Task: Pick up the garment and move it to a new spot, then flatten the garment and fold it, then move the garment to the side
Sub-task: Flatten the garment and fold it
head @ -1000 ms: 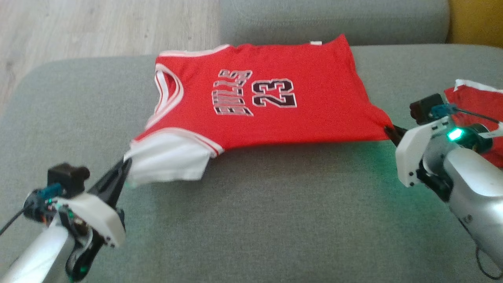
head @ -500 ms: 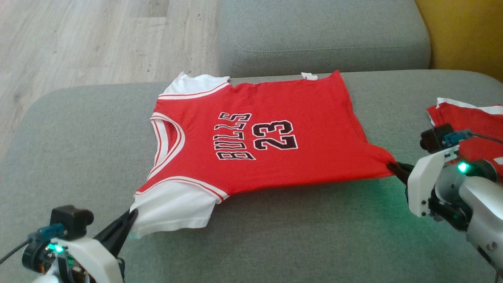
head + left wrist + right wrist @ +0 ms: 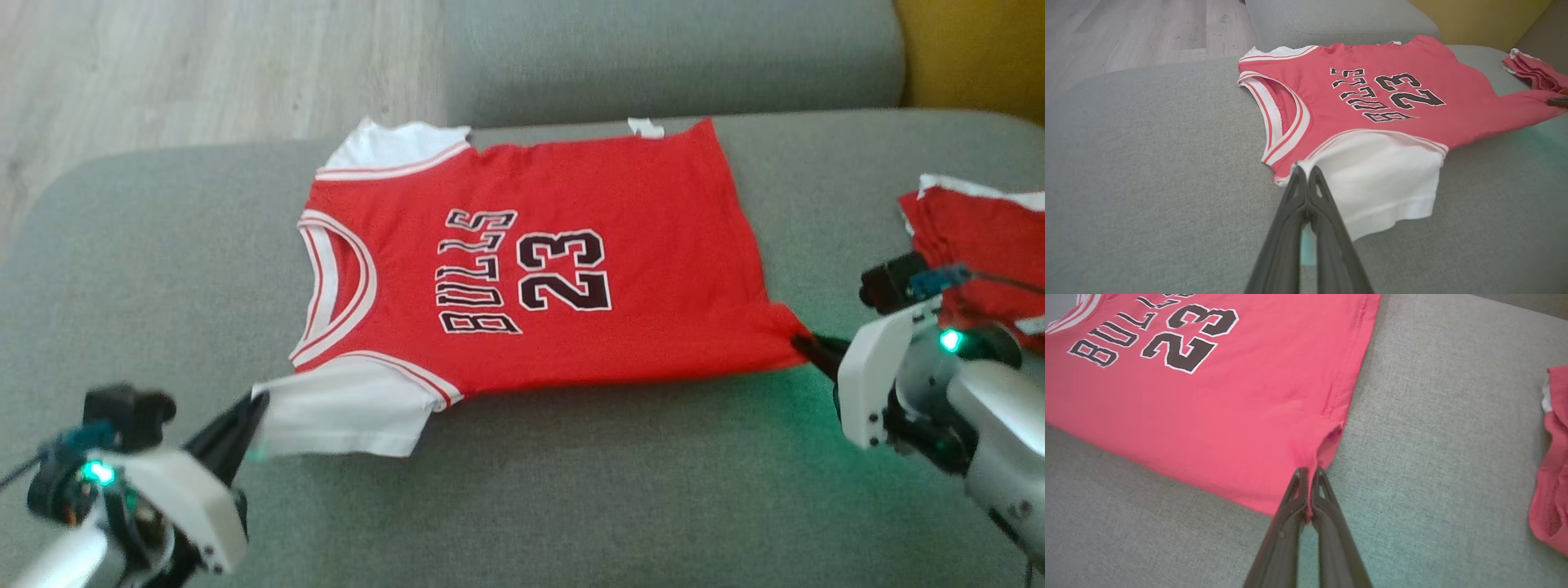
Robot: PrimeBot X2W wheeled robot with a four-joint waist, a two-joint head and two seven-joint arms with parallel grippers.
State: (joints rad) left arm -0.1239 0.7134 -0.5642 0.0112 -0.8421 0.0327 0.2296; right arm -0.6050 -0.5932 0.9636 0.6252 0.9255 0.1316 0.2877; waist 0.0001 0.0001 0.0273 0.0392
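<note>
- Left hand pinched tight on the white sleeve of the jersey.
- Right hand pinched tight on the red hem corner.

head: high, looking down over jersey
left wrist: low, near white sleeve
right wrist: close on hem
shared: "23" print

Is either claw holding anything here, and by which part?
Both hold the red jersey: the left claw pinches the edge of its white sleeve, the right claw a bottom hem corner.
</note>
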